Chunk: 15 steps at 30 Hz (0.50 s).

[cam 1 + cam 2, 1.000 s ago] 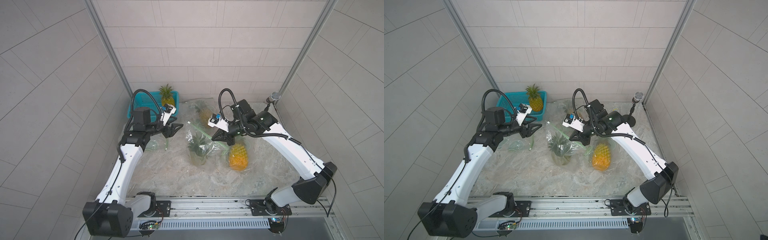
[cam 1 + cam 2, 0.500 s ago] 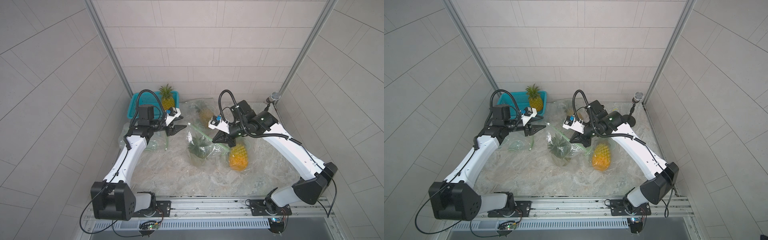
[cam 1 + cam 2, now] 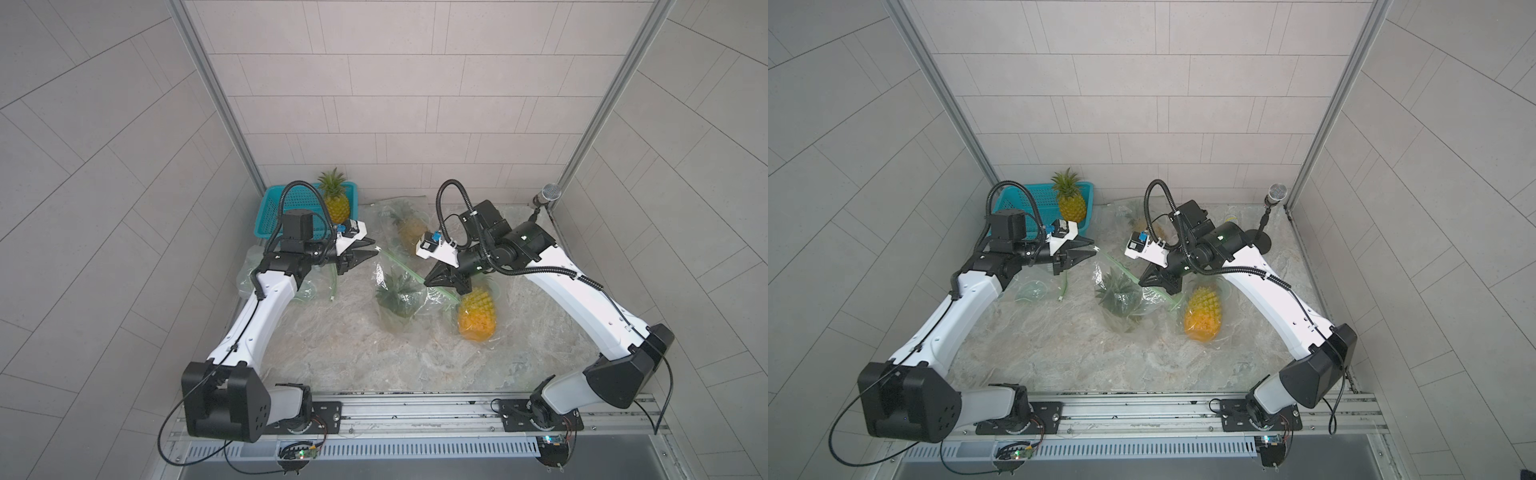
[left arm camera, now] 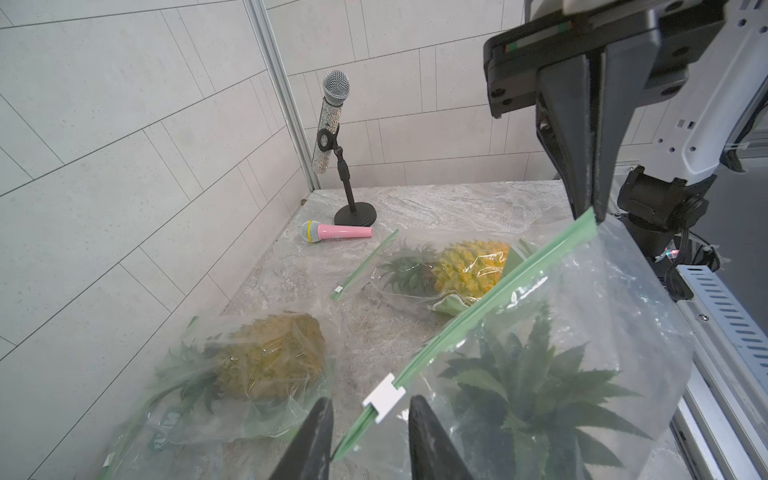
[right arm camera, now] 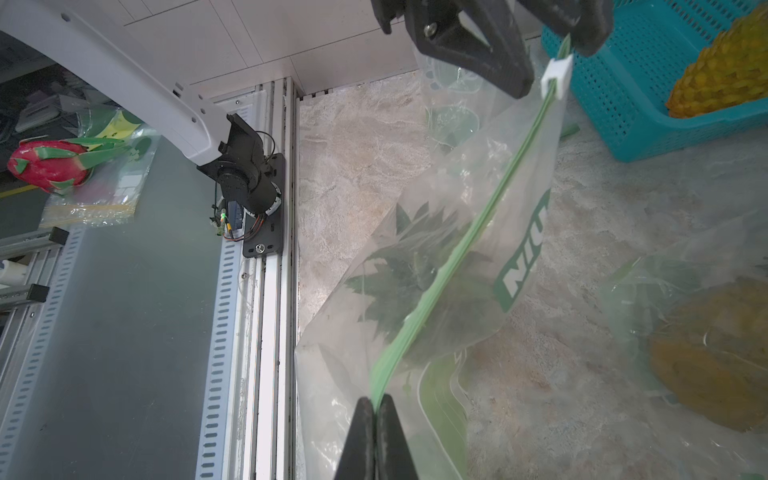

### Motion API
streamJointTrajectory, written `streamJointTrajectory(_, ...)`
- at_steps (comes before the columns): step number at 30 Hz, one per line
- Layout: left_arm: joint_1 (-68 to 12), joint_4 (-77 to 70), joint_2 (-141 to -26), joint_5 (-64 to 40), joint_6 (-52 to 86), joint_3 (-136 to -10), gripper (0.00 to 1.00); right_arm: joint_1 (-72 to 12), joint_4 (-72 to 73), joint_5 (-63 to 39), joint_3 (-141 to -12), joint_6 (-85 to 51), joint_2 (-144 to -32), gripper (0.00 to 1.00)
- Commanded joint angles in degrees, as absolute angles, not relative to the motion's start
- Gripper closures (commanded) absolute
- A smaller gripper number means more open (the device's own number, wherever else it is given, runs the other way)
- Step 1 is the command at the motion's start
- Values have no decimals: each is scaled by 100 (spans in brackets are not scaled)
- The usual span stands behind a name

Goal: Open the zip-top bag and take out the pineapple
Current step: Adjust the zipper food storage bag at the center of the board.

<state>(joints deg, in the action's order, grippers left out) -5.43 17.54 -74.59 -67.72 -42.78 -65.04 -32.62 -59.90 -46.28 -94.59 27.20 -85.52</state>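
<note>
Two arms: white shells on the left arm and right arm, black joint housings at seven and five o'clock, ribbed black cables looping above the wrists, black wedge-shaped fingers.

Near edge of the surface: bare from arm base to arm base, open passage. Centre: blocked by the raised zip-top bag, stretched between the left end effector and the right end effector. Toward the right edge, just beside it, lies a bagged pineapple. A second bagged pineapple occupies the far edge. Far left corner: teal basket. Far right corner: microphone on stand, pink microphone lying near. Left edge: loose clear bags.
</note>
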Motion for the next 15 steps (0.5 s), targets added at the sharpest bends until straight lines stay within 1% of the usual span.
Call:
streamJointTrajectory(1,-578,2247,-7507,-6803,-4789,-6519,65,-3287,-6056,-4755,-9648,2839,-8517,100)
streamJointTrajectory(3,-577,2494,-7523,-6701,-4966,-6564,66,-3290,-6039,-4732,-9649,2830,-8508,100)
streamJointTrajectory(6,-579,2714,-7523,-6622,-5131,-6608,73,-3289,-5981,-4686,-9649,2793,-8496,100)
streamJointTrajectory(8,-579,2733,-7507,-6590,-5150,-6601,82,-3287,-5956,-4684,-9659,2762,-8499,100)
streamJointTrajectory(9,-574,2733,-7499,-6583,-5150,-6602,84,-3287,-5943,-4685,-9662,2755,-8499,100)
streamJointTrajectory(12,-580,2733,-7442,-6561,-5147,-6609,86,-3292,-5913,-4682,-9678,2721,-8503,100)
streamJointTrajectory(13,-580,2733,-7423,-6565,-5123,-6616,89,-3287,-5892,-4684,-9677,2703,-8508,100)
streamJointTrajectory(15,-587,2733,-7382,-6609,-5073,-6629,100,-3287,-5855,-4674,-9683,2666,-8510,100)
